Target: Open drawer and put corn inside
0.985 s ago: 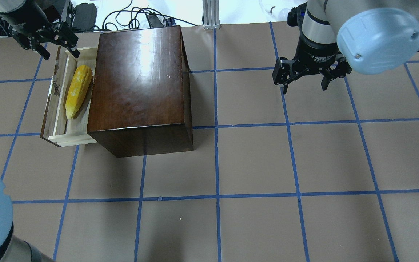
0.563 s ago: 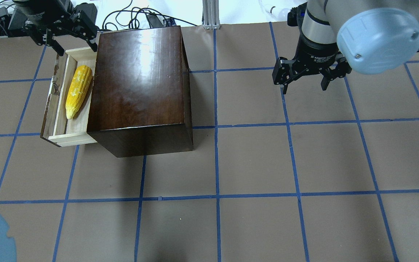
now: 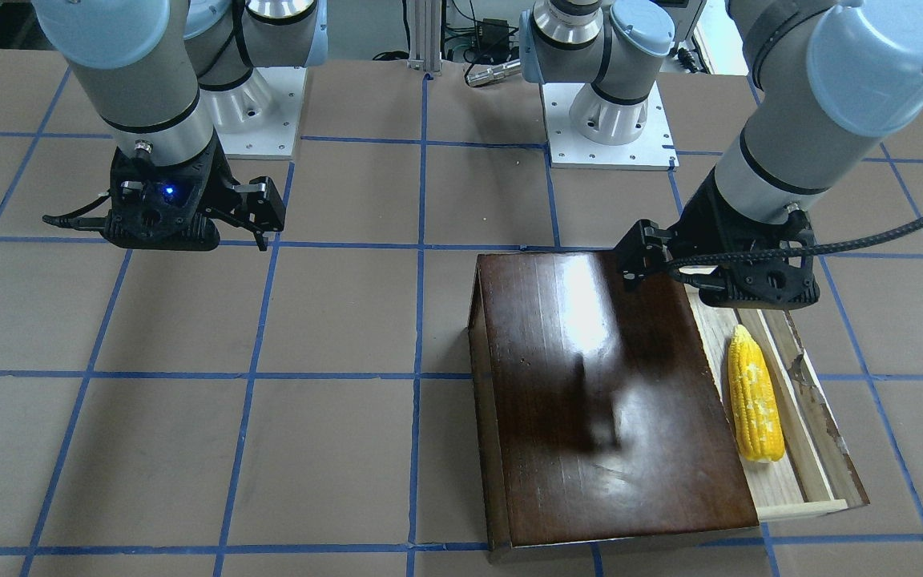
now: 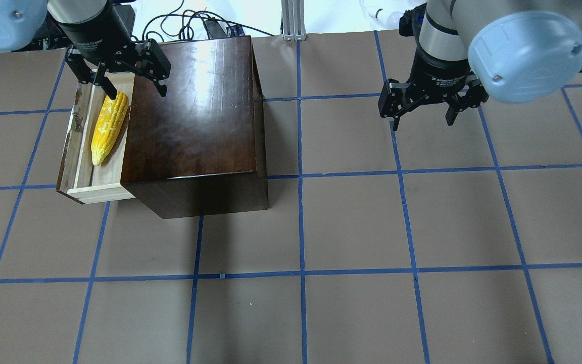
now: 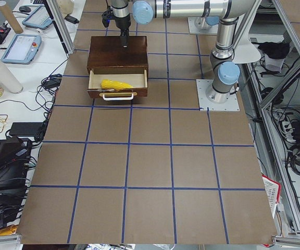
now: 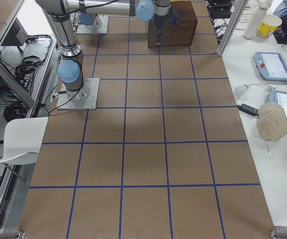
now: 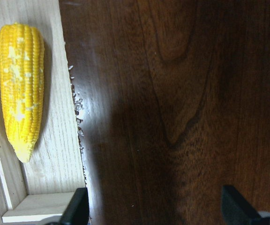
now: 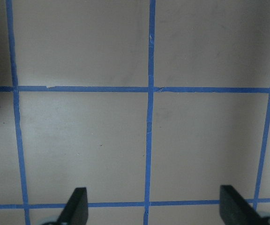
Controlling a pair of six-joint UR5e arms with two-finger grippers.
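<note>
While the corn (image 4: pixel 106 130) lies lengthwise in the pulled-out drawer (image 4: pixel 103 176) at the upper left of the overhead frame, the left claw (image 4: pixel 137 93) hangs released above the adjoining box (image 4: pixel 190 116) edge, and the right claw (image 4: pixel 422 123) hangs released over the surface (image 4: pixel 351 222) at upper right.

— What is concealed in the right-side view?
— The corn (image 4: pixel 108 129) and drawer (image 4: pixel 100 192) are hidden behind the box (image 6: pixel 181 27).
— And in the left wrist view?
— The drawer is cropped at the left edge.
</note>
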